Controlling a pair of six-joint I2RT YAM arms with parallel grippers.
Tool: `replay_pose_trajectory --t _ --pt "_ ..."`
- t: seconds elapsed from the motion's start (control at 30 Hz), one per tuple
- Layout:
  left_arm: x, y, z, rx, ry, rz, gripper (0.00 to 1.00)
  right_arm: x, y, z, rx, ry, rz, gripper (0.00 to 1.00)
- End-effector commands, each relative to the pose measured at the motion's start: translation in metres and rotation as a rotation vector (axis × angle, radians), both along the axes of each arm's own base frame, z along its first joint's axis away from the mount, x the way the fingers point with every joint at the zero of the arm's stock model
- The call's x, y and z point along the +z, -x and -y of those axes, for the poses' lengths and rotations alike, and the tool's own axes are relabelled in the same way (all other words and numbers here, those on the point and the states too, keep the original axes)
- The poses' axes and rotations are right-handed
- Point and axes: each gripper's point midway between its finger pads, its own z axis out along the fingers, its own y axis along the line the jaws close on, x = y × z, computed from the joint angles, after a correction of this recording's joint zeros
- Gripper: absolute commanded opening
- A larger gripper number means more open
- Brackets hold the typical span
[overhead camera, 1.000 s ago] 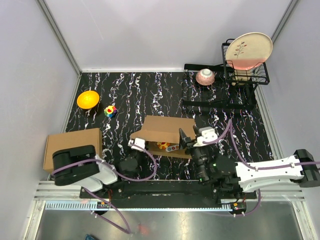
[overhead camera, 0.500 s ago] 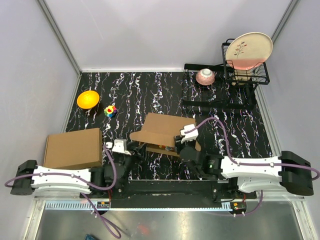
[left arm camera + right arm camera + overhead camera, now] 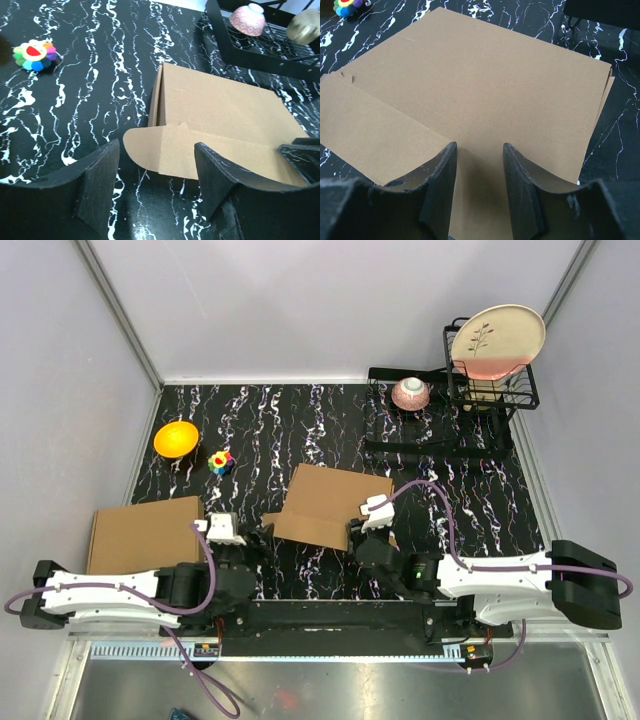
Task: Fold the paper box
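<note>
The paper box (image 3: 335,502) lies low and nearly flat in the middle of the black marbled surface (image 3: 300,430), its broad top panel facing up — a rounded flap (image 3: 145,145) juts out from its near left corner above the surface. The left fingers (image 3: 95,185) are spread wide with nothing between them. They sit low just beside that flap and, as far as the wrist view shows, do not touch it. The right fingers (image 3: 437,185) are also apart, over the box's near right edge, with bare cardboard showing in the gap; whether they press on it I cannot tell. A second brown carton (image 3: 143,533) sits at the left, well apart from the box. Farther back are an orange bowl (image 3: 175,437) and a small colourful toy (image 3: 221,461) — at the far right, a black rack (image 3: 440,448) holds a pink bowl (image 3: 411,393) and an upright plate (image 3: 497,338)
</note>
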Motion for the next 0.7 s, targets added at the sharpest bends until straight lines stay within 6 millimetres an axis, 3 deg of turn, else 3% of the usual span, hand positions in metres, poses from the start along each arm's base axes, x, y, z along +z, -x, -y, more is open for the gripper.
replay_pose_trajectory --t 0.0,0.1,0.13,0.17,0.2,0.27,0.33,0.37,0.4,0.47,0.53,0.57,0.63,0.67 --pt "0.008 -0.006 -0.017 0.1 -0.008 0.046 0.66 0.008 -0.003 -0.001 -0.004 -0.038 0.0 0.48" --pt "0.01 -0.008 -0.011 0.123 0.066 0.051 0.72 -0.018 0.001 0.0 0.007 -0.012 -0.061 0.47" --pt "0.005 -0.009 -0.01 0.116 0.015 0.059 0.75 -0.026 0.003 0.001 0.009 -0.004 -0.078 0.46" --pt "0.001 -0.009 -0.001 0.081 0.007 0.049 0.76 -0.039 0.005 0.003 0.004 0.002 -0.106 0.44" --pt "0.014 -0.015 0.01 0.075 0.108 0.055 0.76 -0.046 0.007 0.004 0.005 0.006 -0.125 0.44" --pt "0.005 -0.018 0.029 -0.031 0.068 0.052 0.77 -0.055 0.01 0.006 -0.003 0.006 -0.148 0.43" --pt "0.009 -0.033 0.028 -0.006 0.136 0.049 0.77 -0.053 0.01 0.007 -0.005 0.005 -0.145 0.43" --pt "0.005 -0.035 0.04 -0.065 0.137 0.031 0.77 -0.049 0.009 0.006 -0.003 0.001 -0.139 0.43" --pt "0.009 -0.049 0.036 -0.042 0.165 0.038 0.77 -0.049 0.01 0.006 0.0 0.0 -0.14 0.43" --pt "0.004 -0.056 0.055 -0.134 0.168 0.003 0.76 -0.049 0.01 0.006 -0.006 -0.001 -0.146 0.43" --pt "0.014 -0.071 0.057 -0.121 0.183 0.018 0.77 -0.049 0.011 0.009 -0.01 0.006 -0.154 0.43" --pt "0.007 -0.076 0.063 -0.127 0.152 0.004 0.77 -0.043 0.011 0.009 -0.008 -0.013 -0.149 0.44" --pt "0.018 -0.09 0.068 -0.129 0.161 0.031 0.78 -0.035 0.01 0.011 -0.017 -0.023 -0.136 0.45" --pt "0.007 -0.093 0.082 -0.184 0.136 -0.006 0.78 -0.023 0.008 0.011 -0.02 -0.048 -0.119 0.46"
